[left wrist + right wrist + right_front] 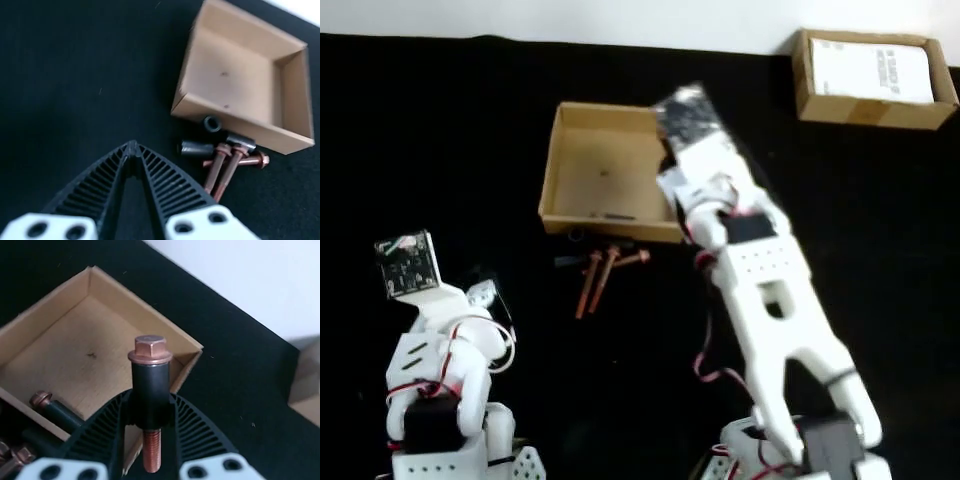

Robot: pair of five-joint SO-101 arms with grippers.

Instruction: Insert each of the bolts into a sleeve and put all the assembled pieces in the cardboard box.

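Above the right end of the shallow brown cardboard box (60,352), the right claw (148,399) is clamped on a black cylindrical sleeve (148,385). A copper hex-head bolt (150,347) passes through the sleeve, its head above and its threaded tip below the fingers. The assembled piece hangs upright near the box's right wall, over the rim more than over the floor.

Near the box's near wall, the loose copper bolts (222,167) and the loose dark sleeves (196,148) lie together on the black cloth-covered desk (470,130). The left claw (132,147), fingers together and holding nothing, sits at the near left, well apart from them. Another copper head on a dark body (50,407) shows at the near wall; whether it lies inside cannot be told.

Step in hand, as judged: depositing the assembled piece. It is best carried left until it clears the wall, then lowered close to the box floor before the fingers part. The walls are low, so a drop from height could let the piece roll or bounce out.
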